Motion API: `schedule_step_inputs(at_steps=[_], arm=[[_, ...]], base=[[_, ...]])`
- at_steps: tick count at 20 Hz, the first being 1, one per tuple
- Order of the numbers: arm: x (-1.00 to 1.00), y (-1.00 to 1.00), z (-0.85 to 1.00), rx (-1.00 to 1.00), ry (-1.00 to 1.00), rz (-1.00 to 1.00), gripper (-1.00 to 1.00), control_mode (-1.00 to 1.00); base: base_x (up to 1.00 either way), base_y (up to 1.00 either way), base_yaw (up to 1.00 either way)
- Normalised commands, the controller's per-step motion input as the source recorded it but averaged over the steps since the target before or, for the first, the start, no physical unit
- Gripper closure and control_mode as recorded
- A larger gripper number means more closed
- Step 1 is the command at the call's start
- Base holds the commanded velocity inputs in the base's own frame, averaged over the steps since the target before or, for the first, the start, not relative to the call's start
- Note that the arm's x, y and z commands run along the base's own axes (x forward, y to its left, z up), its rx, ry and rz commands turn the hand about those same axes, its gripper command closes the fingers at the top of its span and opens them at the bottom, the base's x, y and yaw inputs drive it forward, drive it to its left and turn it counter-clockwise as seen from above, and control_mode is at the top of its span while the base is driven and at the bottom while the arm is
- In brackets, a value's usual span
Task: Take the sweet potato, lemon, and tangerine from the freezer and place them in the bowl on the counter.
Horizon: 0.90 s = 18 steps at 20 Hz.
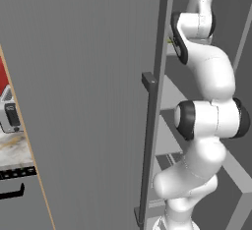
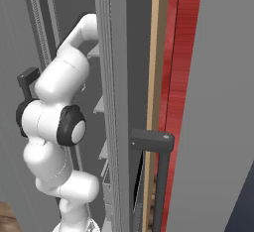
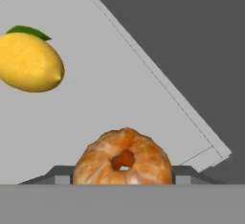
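The tangerine (image 3: pixel 123 158) is held clamped in the end effector (image 3: pixel 123 179) above the freezer shelf (image 3: pixel 119 89), the lemon (image 3: pixel 29 61) nearby; withdrawal toward the bowl is judged next.

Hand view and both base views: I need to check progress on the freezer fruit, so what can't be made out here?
- Sweet potato: cannot be made out; the hand view takes in just part of one shelf.
- Tangerine: its lower part is cut off at the hand view's bottom, so contact with the fingers isn't certain.
- Lemon: cropped by the left edge.
- Bowl: the freezer door blocks most of the counter.
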Motion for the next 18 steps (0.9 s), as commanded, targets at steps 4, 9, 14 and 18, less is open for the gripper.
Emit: schedule_step_inputs(at_steps=[4, 9, 14, 18], arm=[[-0.74, 0.07, -0.04, 0.00, -0.01, 0.10, 1.00, -1.00], [-0.69, 0.16, -0.17, 0.00, -0.09, 0.09, 1.00, -1.00], [-0.84, 0.07, 0.00, 0.00, -0.08, 0.09, 1.00, -1.00], [-1.00, 0.21, 0.00, -0.01, 0.00, 0.12, 1.00, -1.00]], base=[[0.00, 0.00, 0.00], [0.00, 0.00, 0.00], [0.00, 0.00, 0.00], [0.00, 0.00, 0.00]])
